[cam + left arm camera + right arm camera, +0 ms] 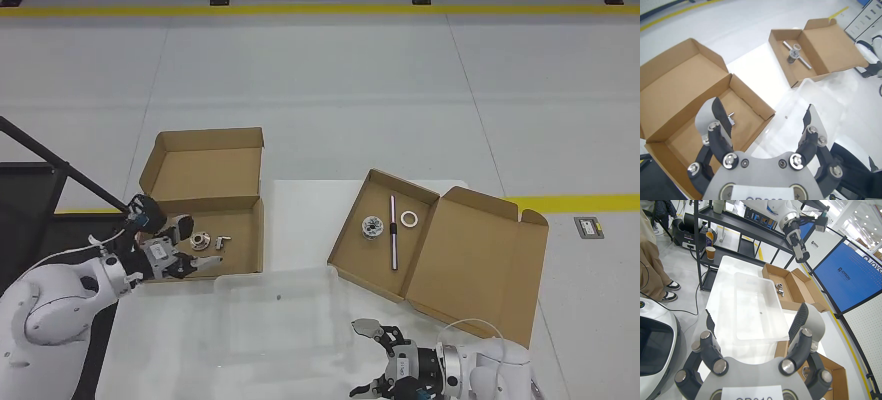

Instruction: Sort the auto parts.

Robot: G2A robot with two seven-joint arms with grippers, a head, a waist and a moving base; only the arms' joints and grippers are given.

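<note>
Top view, counts: two open cardboard boxes, a left box (205,195) and a right box (480,260), with one clear bin (280,310) between them on the white table (300,205).
Parts: five in all. A flanged hub (200,239) and a small bracket (222,240) lie in the left box. A rod (394,232), a white ring (409,217) and a toothed round piece (372,228) lie in the right box.
Left gripper (195,245): above the left box, fingers spread wide.
Right gripper (362,358): just beside the bin's near corner, fingers spread wide.
Left wrist view: the bracket is half hidden behind one finger (721,113), and the hub is covered.
Right wrist view: hub and bracket both show plainly, and a dark speck (761,313) on the bin floor is too small to identify.
</note>
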